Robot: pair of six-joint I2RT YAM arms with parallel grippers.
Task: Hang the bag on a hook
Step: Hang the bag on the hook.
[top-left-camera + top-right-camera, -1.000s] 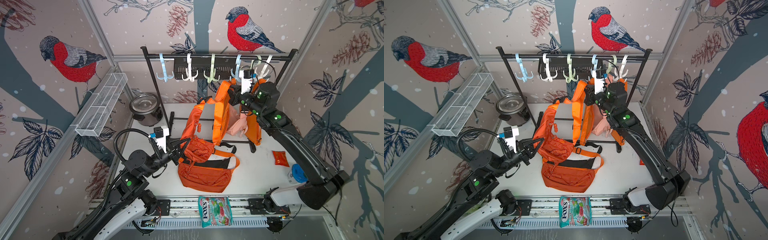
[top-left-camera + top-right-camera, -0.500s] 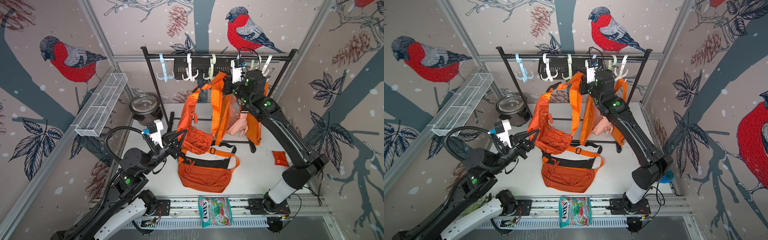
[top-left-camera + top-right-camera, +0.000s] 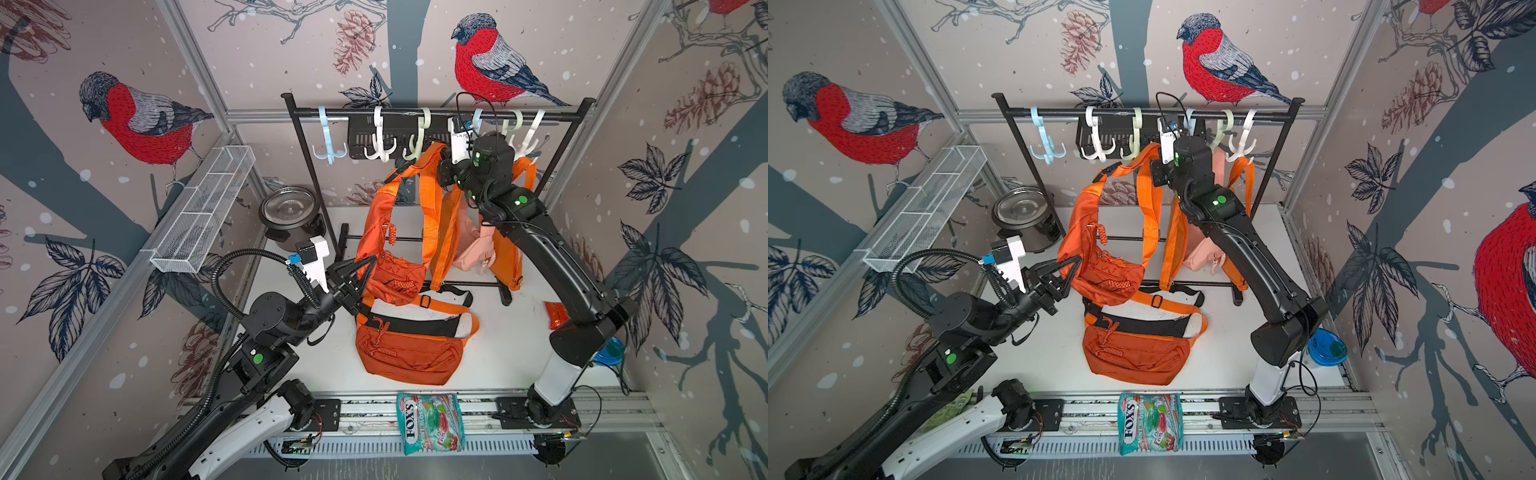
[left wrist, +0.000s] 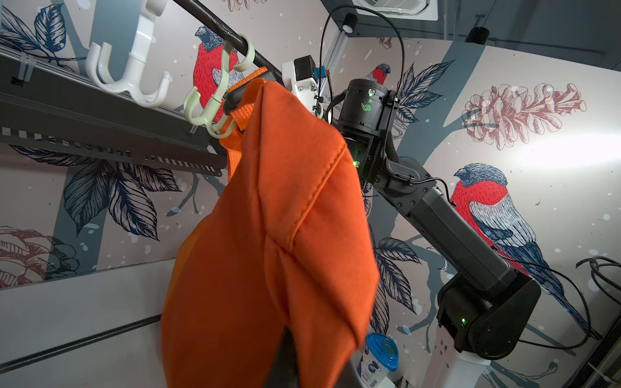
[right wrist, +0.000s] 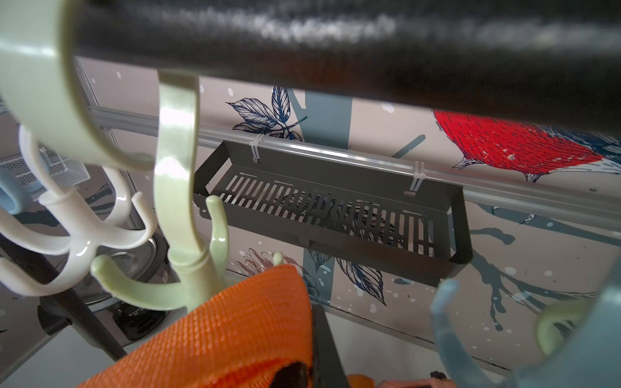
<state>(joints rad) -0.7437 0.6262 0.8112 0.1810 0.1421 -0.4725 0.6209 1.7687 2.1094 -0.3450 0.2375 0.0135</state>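
Both arms are black with white base links. The left arm [image 3: 270, 318] trails a ribbed black hose [image 3: 216, 276] and wears a white camera bracket [image 3: 318, 259]; the left pincer [image 3: 370, 262] has black triangular fingers. Green lights [image 3: 519, 201] dot the right arm [image 3: 552, 257].

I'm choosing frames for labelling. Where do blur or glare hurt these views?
Right wrist view: the black rail near the lens is out of focus, the orange strap crisp. Left wrist view: glare whitens the wall, the orange bag is soft at its lower edge. Both top views: sharp, evenly lit.
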